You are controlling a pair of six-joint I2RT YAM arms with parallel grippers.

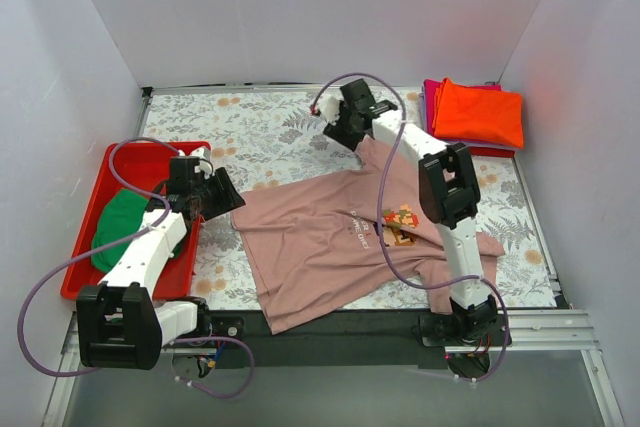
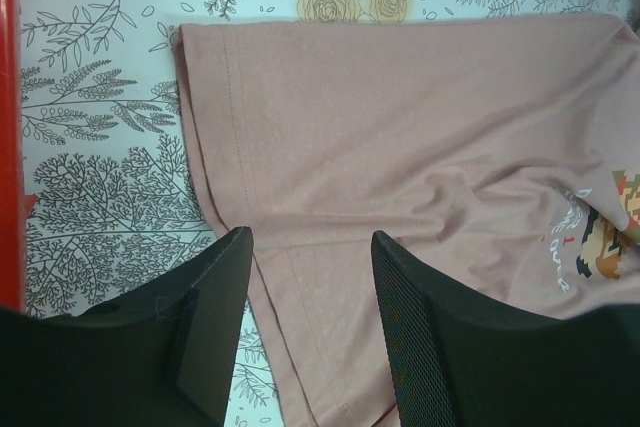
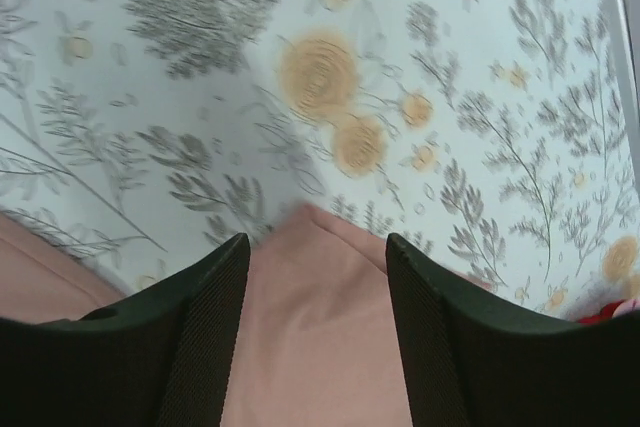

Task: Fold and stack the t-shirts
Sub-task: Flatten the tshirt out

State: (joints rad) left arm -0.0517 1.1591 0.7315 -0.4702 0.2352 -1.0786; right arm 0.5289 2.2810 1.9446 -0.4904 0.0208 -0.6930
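A dusty-pink t-shirt (image 1: 330, 237) with a pixel chest print (image 1: 398, 224) lies spread on the floral table. My left gripper (image 1: 222, 197) is open just above its left hem corner (image 2: 300, 277). My right gripper (image 1: 340, 125) is open over the shirt's far sleeve tip (image 3: 315, 297). Neither holds cloth. A green t-shirt (image 1: 130, 225) lies bunched in the red tray (image 1: 92, 209). A folded orange t-shirt (image 1: 480, 113) sits on a magenta one (image 1: 431, 97) at the back right.
The red tray's rim (image 2: 10, 127) runs along the left edge of the left wrist view. White walls close in the table on three sides. A black bar (image 1: 330, 325) edges the table front.
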